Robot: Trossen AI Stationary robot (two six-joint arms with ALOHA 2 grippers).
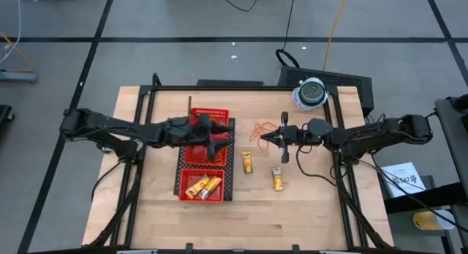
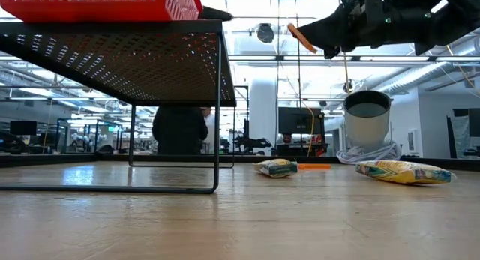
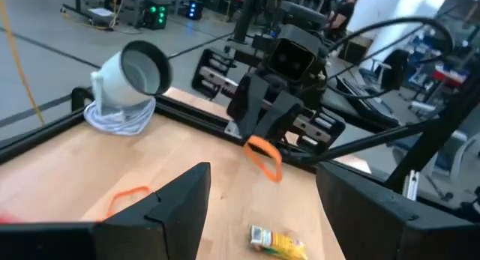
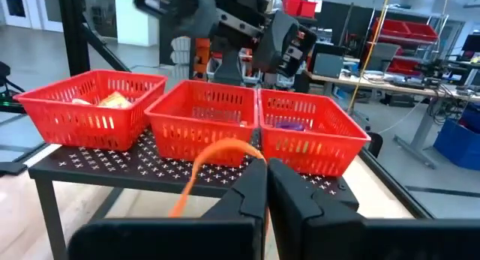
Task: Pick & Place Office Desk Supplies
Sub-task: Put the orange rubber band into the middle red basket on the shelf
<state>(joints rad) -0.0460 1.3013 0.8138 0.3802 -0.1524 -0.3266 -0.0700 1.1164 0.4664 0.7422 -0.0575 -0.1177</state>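
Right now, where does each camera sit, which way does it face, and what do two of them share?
High: overhead, looking down; both arms, red tray.
Low: table height, facing the room; right gripper above.
Left wrist: over open left gripper, facing right gripper.
Right wrist: past shut right gripper, facing tray.
Shared: the pinched orange rubber band shows in both wrist views.

Two dark arms, black throughout, built of chunky jointed segments with matte casings. Left arm [image 1: 117, 129] and right arm [image 1: 380, 133] alike in make, each trailing thin black cables along its length. Left tool [image 1: 217, 137] ending in two broad, flat, angular black fingers [image 3: 176, 207] with bevelled edges. Right tool [image 1: 265, 139] narrower at the tip, with a boxy black housing behind it and a rounded rectangular camera block on top. Pale rails visible across the front of that housing. No bright markings or labels legible anywhere.
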